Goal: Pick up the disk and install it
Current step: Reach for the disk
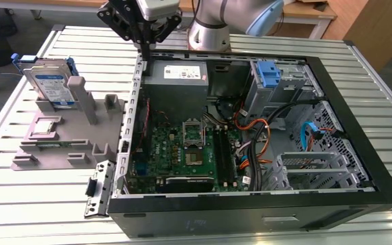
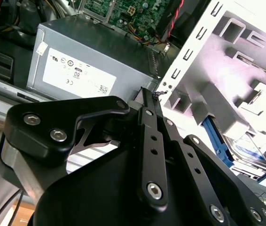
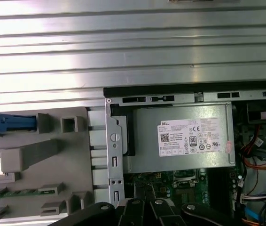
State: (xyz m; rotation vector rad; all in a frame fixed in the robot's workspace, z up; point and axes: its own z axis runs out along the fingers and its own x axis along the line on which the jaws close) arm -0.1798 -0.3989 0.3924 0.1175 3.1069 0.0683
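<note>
The disk (image 1: 49,86), a silver drive with a white-and-blue label in a blue carrier, stands upright in the grey fixture (image 1: 67,149) on the exterior view's left. Its blue carrier edge also shows as the disk (image 3: 8,123) in the first wrist view, and its silver face as the disk (image 2: 251,149) in the second. My gripper (image 1: 143,47) hangs above the case's back corner, to the right of the disk and apart from it. Its black fingers (image 2: 147,101) are shut together with nothing between them.
The open computer case (image 1: 250,217) lies on the slatted metal table (image 1: 32,204). Inside are the grey power supply (image 3: 184,136), the green motherboard (image 1: 182,153), loose cables and a blue bracket (image 1: 267,74) at the drive bay. A small square chip (image 1: 44,126) rests on the fixture.
</note>
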